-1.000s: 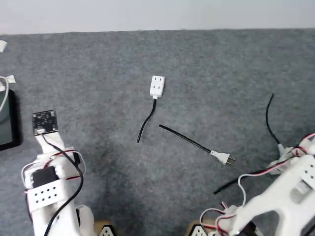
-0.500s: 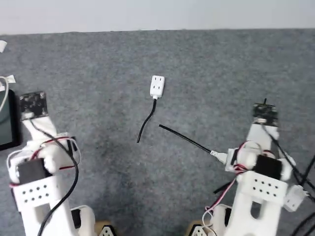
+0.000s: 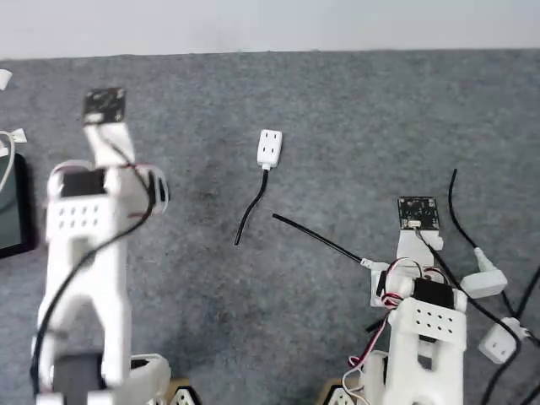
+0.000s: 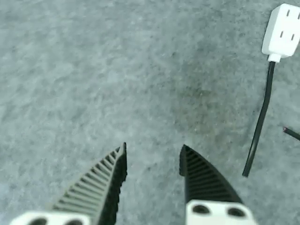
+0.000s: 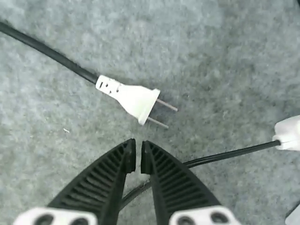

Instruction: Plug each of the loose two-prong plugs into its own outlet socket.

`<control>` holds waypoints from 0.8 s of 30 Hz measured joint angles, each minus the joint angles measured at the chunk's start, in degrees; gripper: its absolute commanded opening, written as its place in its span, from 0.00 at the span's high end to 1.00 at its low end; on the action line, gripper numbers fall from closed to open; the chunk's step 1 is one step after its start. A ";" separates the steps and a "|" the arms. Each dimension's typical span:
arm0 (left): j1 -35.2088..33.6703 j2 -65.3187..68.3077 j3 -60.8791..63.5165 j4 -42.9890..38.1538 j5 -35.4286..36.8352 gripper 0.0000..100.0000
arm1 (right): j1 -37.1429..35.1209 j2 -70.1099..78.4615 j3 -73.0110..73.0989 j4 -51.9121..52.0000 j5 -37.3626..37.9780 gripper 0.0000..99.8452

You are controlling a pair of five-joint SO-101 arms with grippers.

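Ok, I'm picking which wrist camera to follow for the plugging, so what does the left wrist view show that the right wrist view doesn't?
Left wrist view, not the right: the white outlet socket with its short black cord, and the left gripper, open and empty. Right wrist view, not the left: a loose two-prong plug on its black cord, prongs free, just ahead of the right gripper, whose jaws are almost together and empty. Both: the grey carpet.
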 measured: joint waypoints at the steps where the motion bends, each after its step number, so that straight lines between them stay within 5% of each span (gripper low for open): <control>1: 0.79 3.87 -2.55 0.00 0.00 0.89 | 0.00 0.00 0.00 0.00 0.00 0.98; 7: 6.51 22.59 -13.89 -0.70 0.00 0.89 | -1.32 0.00 0.09 -0.44 0.00 0.98; 17: 19.16 29.71 -18.81 -8.70 0.18 0.89 | -1.58 0.00 1.32 -1.05 2.73 0.98; 24: 23.47 37.45 -19.52 -22.51 12.40 0.86 | -1.58 0.00 1.32 -1.05 2.73 0.98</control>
